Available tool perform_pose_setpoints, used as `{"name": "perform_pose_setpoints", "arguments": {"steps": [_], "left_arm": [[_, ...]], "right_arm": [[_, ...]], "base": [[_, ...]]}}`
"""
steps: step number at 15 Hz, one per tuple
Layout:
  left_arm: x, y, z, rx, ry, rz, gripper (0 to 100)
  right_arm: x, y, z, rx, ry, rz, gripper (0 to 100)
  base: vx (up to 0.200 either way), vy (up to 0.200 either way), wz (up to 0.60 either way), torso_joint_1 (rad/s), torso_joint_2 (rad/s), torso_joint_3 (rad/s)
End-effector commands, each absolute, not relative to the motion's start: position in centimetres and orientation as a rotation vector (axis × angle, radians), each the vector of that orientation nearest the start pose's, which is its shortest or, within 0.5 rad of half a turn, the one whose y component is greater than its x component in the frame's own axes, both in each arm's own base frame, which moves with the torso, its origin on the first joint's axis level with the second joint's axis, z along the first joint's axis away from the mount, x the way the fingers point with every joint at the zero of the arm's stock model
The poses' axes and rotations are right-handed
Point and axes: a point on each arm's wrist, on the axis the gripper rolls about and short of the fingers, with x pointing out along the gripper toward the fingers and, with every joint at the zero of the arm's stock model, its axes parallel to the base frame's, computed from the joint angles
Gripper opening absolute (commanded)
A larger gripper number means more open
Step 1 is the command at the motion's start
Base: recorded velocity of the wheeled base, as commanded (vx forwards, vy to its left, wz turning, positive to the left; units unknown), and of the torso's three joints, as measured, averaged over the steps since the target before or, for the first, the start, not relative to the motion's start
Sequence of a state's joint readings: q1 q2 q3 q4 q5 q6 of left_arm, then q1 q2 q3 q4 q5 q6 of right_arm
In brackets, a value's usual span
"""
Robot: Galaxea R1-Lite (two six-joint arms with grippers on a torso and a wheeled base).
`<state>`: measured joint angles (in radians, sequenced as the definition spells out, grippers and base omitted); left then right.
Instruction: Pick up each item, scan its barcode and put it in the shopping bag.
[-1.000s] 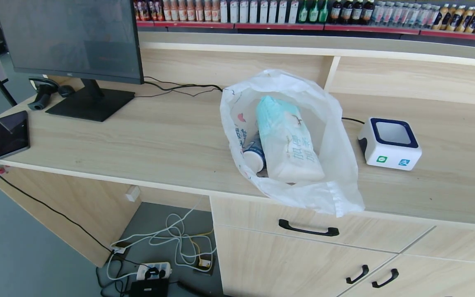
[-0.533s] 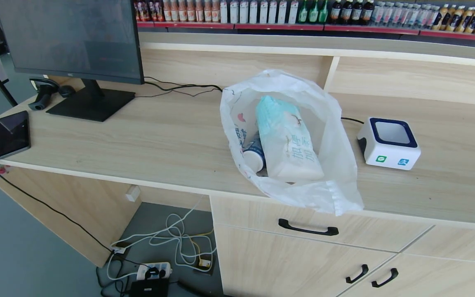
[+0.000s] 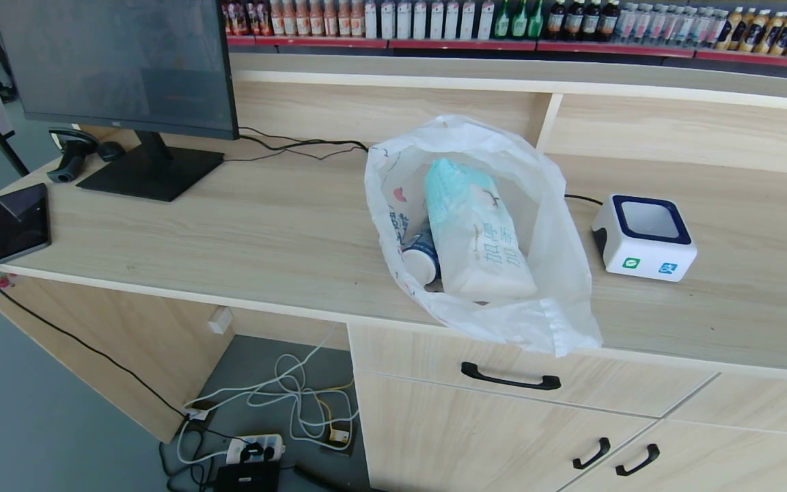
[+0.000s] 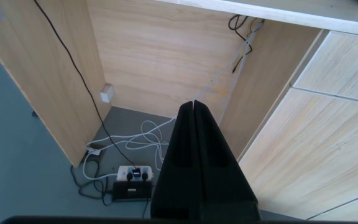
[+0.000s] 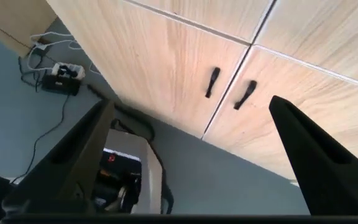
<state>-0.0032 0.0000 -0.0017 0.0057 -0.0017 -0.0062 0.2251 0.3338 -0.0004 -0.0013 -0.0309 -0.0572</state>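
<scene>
shopping bag [image 3: 557,225] lies open on worktop [image 3: 229,225], just beside scanner [image 3: 646,236], tissue pack [image 3: 479,232] and bottle [image 3: 422,258] inside | left pincer [image 4: 193,107] clenched, empty, above worktop level | right pincer [image 5: 190,102] released, empty, facing cabinet doors [image 5: 185,68]

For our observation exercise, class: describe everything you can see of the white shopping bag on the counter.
The shopping bag is thin, translucent white plastic, crumpled, sitting on the wooden counter with its mouth open. Its near side slightly overhangs the counter's front edge. Inside lie a teal-and-white soft pack and a white-capped container.
</scene>
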Motion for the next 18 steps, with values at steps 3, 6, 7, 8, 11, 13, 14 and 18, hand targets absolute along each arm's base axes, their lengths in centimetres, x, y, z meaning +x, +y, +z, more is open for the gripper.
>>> {"name": "perform_pose_setpoints", "arguments": {"steps": [3, 6, 7, 8, 11, 13, 14, 18], "left_arm": [[-2.3, 0.0, 7.5, -0.006, 0.005, -0.005, 0], [-2.3, 0.0, 7.5, -0.006, 0.005, -0.005, 0], [-2.3, 0.0, 7.5, -0.006, 0.005, -0.005, 0], [-2.3, 0.0, 7.5, -0.006, 0.005, -0.005, 0], [-2.3, 0.0, 7.5, -0.006, 0.005, -0.005, 0], [-2.3, 0.0, 7.5, -0.003, 0.005, -0.005, 0], [-2.3, 0.0, 7.5, -0.003, 0.005, -0.005, 0], [-2.3, 0.0, 7.5, -0.005, 0.005, -0.005, 0]], "right_arm": [[-1.8, -0.1, 7.7, -0.059, 0.069, -0.035, 100], [-2.3, -0.1, 7.6, -0.057, 0.0, -0.037, 100], [-2.3, -0.1, 7.6, -0.055, -0.001, -0.037, 100], [-2.3, -0.1, 7.6, -0.057, -0.001, -0.035, 100], [-2.3, -0.1, 7.6, -0.051, -0.001, -0.037, 100], [-2.3, -0.1, 7.6, -0.049, -0.001, -0.037, 100], [-2.3, -0.1, 7.6, -0.049, -0.001, -0.037, 100], [-2.3, -0.1, 7.6, -0.04, -0.001, -0.035, 100]], "base": [[0.0, 0.0, 0.0, 0.0, 0.0, 0.0], [0.0, 0.0, 0.0, 0.0, 0.0, 0.0], [0.0, 0.0, 0.0, 0.0, 0.0, 0.0], [0.0, 0.0, 0.0, 0.0, 0.0, 0.0], [0.0, 0.0, 0.0, 0.0, 0.0, 0.0], [0.0, 0.0, 0.0, 0.0, 0.0, 0.0], [0.0, 0.0, 0.0, 0.0, 0.0, 0.0], [0.0, -0.2, -0.6, -0.001, 0.0, 0.002]]}}
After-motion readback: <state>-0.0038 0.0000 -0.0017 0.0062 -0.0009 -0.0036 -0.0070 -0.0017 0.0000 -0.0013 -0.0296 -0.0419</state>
